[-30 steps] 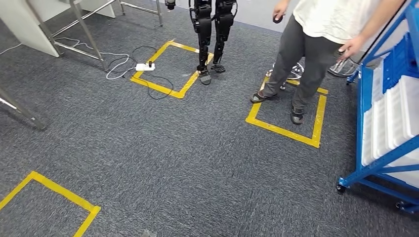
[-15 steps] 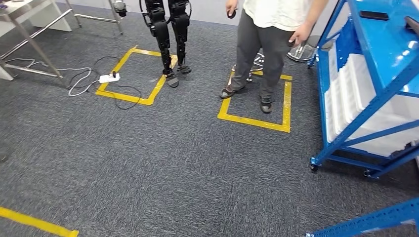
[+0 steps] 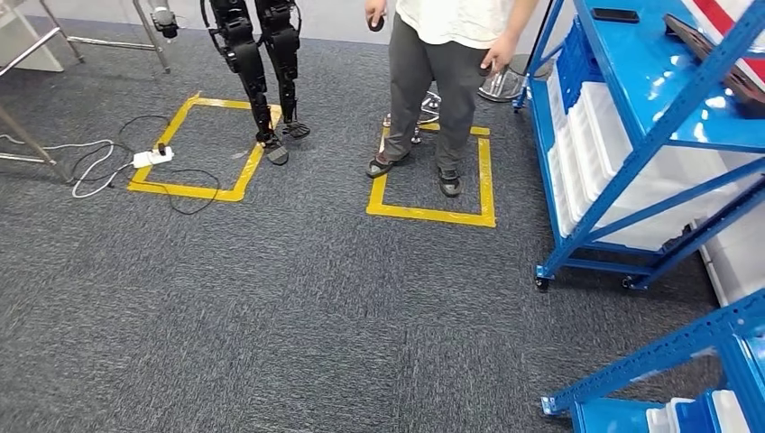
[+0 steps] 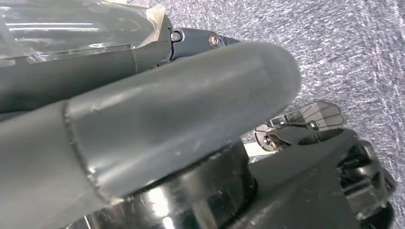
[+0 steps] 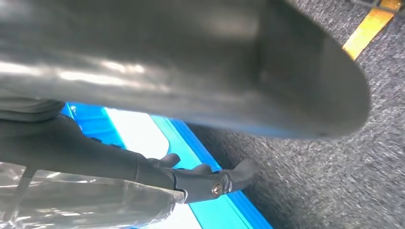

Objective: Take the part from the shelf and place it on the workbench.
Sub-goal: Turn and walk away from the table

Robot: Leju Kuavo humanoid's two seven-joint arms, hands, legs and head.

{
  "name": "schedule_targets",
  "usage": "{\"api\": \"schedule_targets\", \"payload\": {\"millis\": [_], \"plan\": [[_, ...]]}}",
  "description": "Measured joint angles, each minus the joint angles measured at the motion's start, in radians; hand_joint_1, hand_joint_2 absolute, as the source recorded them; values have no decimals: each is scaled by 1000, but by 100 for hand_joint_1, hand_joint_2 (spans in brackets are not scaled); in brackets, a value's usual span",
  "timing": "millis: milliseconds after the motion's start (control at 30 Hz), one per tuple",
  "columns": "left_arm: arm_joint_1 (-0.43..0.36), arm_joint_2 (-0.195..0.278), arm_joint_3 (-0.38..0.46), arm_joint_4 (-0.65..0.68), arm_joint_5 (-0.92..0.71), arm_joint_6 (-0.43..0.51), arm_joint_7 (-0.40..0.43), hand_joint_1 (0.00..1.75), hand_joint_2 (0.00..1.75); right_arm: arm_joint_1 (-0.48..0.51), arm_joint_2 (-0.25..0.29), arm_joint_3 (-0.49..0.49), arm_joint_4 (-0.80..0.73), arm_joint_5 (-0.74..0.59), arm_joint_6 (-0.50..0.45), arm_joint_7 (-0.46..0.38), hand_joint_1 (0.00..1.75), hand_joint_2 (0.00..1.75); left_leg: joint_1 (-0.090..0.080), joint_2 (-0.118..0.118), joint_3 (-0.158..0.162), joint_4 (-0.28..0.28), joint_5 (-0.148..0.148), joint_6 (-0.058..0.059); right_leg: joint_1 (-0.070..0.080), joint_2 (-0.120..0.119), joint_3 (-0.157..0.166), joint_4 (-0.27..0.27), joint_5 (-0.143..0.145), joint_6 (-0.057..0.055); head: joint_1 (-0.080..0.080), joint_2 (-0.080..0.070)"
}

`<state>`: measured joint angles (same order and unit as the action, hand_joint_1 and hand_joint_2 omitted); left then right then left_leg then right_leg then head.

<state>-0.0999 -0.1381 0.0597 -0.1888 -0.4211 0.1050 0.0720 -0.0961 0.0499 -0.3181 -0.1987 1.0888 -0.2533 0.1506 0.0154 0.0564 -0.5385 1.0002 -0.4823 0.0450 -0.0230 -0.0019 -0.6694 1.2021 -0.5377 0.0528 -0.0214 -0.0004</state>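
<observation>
A blue shelf (image 3: pixel 631 153) stands at the right in the head view, with white bins (image 3: pixel 591 135) on its lower levels. Two dark flat things (image 3: pixel 616 14) lie on its upper level; which one is the part I cannot tell. My left hand (image 4: pixel 143 124) hangs over the grey carpet, thumb and dark fingers stretched out, holding nothing. My right hand (image 5: pixel 191 71) hangs beside a blue shelf edge (image 5: pixel 224 210) and a white bin (image 5: pixel 138 133), its fingers loosely extended and empty.
A person (image 3: pixel 433 81) stands on a yellow taped square (image 3: pixel 433 215) left of the shelf. Another robot's black legs (image 3: pixel 257 63) stand by a second square (image 3: pixel 185 189) with a power strip (image 3: pixel 149 158) and cables. A second blue rack (image 3: pixel 668 379) is at the lower right.
The camera has turned right: the whole scene slid left, the shelf came further into view, and a second blue rack appeared at the lower right.
</observation>
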Motion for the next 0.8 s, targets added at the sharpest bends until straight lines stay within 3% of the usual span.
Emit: {"api": "schedule_targets", "payload": {"millis": [67,133,200,267,300,367,400,433,467,533,600,633,700,767,800], "plan": [[1,0,2,0,4,2,0,0,0,-5,1,0,0,3,0,0,0,0,-3,18,6,1,-5,-9,-1,-49,80,-144,46,9,1,0],[2,1,4,0,5,5,1,0,0,-11,3,0,0,6,1,0,0,0,-6,35,16,1,-14,-24,6,-77,110,-202,66,-1,1,0],[0,0,5,0,5,7,2,0,0,-13,4,0,0,7,1,0,0,0,-4,53,26,0,-21,-37,10,-56,111,-203,71,-16,0,0],[-1,-1,8,0,6,10,1,0,0,-13,4,0,0,11,2,1,0,0,2,30,22,25,-44,-48,0,-34,117,-208,77,-32,-3,0],[0,0,10,0,8,11,1,0,0,-14,4,0,0,15,4,2,0,0,5,4,6,66,-72,-51,-5,-24,119,-210,80,-41,-6,0],[5,0,14,1,11,15,1,0,0,-18,5,0,0,20,11,3,0,0,7,-44,-57,202,-145,-52,-2,-2,115,-210,83,-54,-10,0],[8,0,16,1,13,17,1,0,0,-20,6,0,0,22,15,4,0,0,7,-54,-89,264,-169,-51,1,11,114,-210,84,-57,-11,0],[11,0,18,1,13,18,0,0,0,-20,7,0,0,23,18,5,0,0,7,-58,-108,297,-173,-51,3,24,114,-209,84,-58,-10,0],[13,0,20,1,14,19,-1,0,0,-20,7,0,0,24,19,6,0,0,8,-59,-109,289,-154,-50,4,37,114,-209,85,-58,-10,0],[15,0,23,1,15,21,-3,0,0,-21,8,0,0,27,20,7,0,0,12,-74,-59,169,-78,-47,4,61,115,-205,84,-57,-11,0],[15,1,27,2,15,23,-5,0,0,-24,8,0,0,30,20,8,0,0,15,-105,-12,56,-29,-45,10,80,109,-198,83,-49,-10,0],[15,1,28,2,15,24,-6,0,0,-25,9,0,0,31,20,8,0,0,13,-116,-3,33,-23,-42,12,87,104,-196,83,-43,-9,0],[15,1,29,3,15,25,-7,0,0,-25,9,0,0,31,20,8,0,0,5,-105,-4,28,-20,-29,13,99,94,-199,87,-28,-7,0],[15,0,29,3,14,27,-8,0,0,-24,8,0,0,32,20,8,0,0,3,-87,-1,17,-11,-10,11,75,79,-178,77,-20,-5,0],[15,-1,29,3,13,27,-9,0,0,-25,8,0,0,32,20,8,0,0,3,-76,0,11,-7,-2,12,54,61,-143,59,-22,-3,0]]}}
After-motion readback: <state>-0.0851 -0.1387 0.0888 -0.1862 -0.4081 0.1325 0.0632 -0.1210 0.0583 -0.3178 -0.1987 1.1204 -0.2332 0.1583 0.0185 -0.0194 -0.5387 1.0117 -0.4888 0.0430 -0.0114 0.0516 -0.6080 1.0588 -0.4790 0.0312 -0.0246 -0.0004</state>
